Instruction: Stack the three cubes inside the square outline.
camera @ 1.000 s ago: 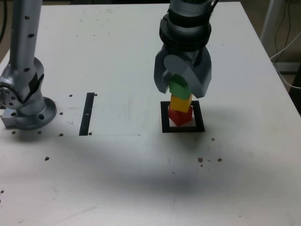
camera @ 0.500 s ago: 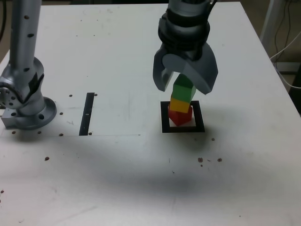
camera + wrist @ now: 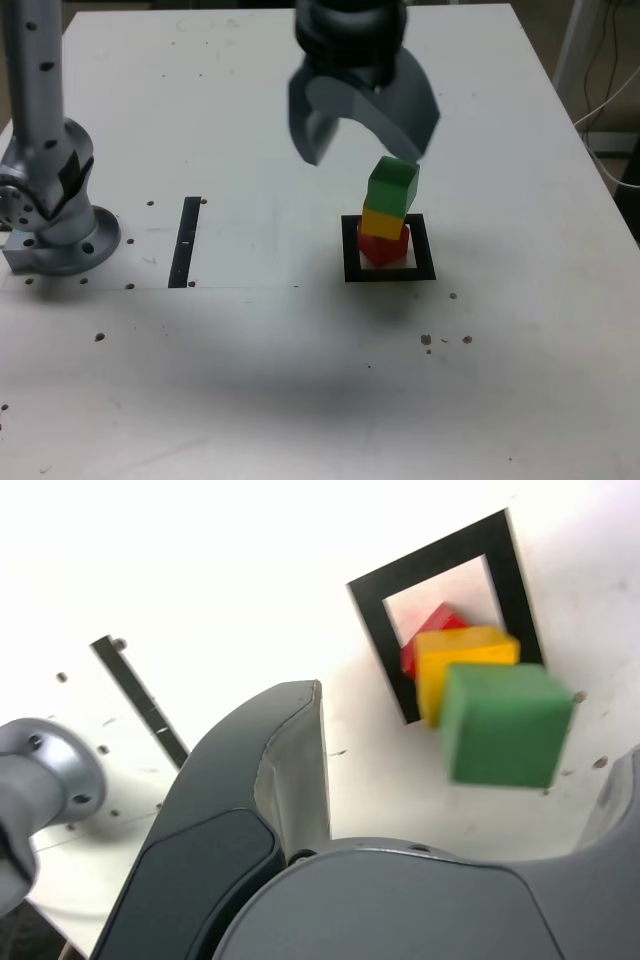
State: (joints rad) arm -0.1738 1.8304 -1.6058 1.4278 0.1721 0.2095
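Green cube (image 3: 392,186) tops yellow cube (image 3: 384,221) and red cube (image 3: 383,246) within the black, cream-centred square outline (image 3: 350,250); white, speckled worktop (image 3: 300,380); grey pincer (image 3: 362,135).

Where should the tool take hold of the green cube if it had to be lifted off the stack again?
Grip the green cube by two opposite side faces, coming straight down from above. It tops the stack, on the yellow cube and red cube, so its sides are free. It sits offset toward the exterior view's right, so close gently.

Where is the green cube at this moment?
The green cube sits on top of the yellow cube, which rests on the red cube inside the square outline, toward the exterior view's right.
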